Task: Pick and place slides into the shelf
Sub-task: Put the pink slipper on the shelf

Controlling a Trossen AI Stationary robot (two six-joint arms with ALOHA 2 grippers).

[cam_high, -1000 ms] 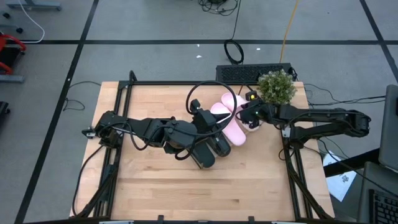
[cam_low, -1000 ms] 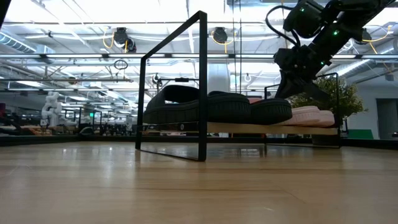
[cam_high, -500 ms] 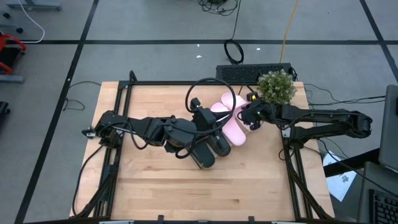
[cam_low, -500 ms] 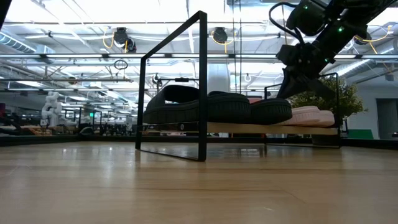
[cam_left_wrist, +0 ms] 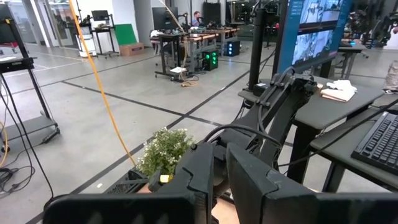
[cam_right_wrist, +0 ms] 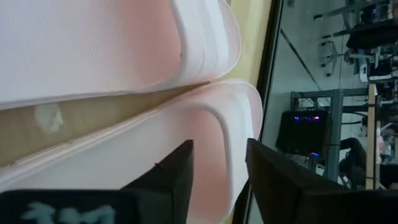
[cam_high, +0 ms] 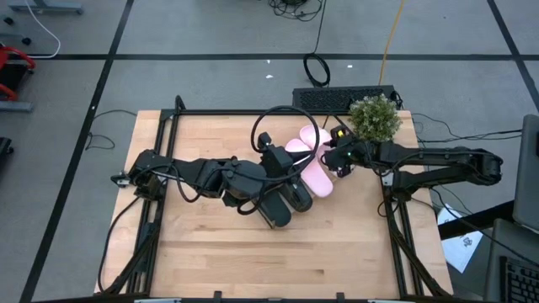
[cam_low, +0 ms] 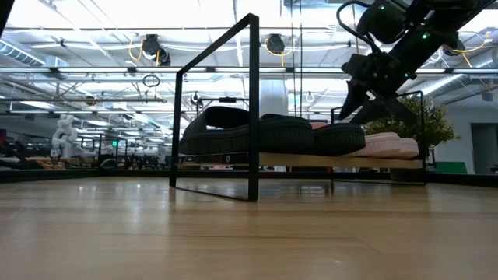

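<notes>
Our right pincer, parted, hovers over the pink slides on the shelf; the left pincer seems nearly closed, empty. Snagging a strap could drag one off.

Two matte black slides and two pale pink slides lie side by side on the shelf, a light board in a thin black frame; pink pair to the right.
</notes>
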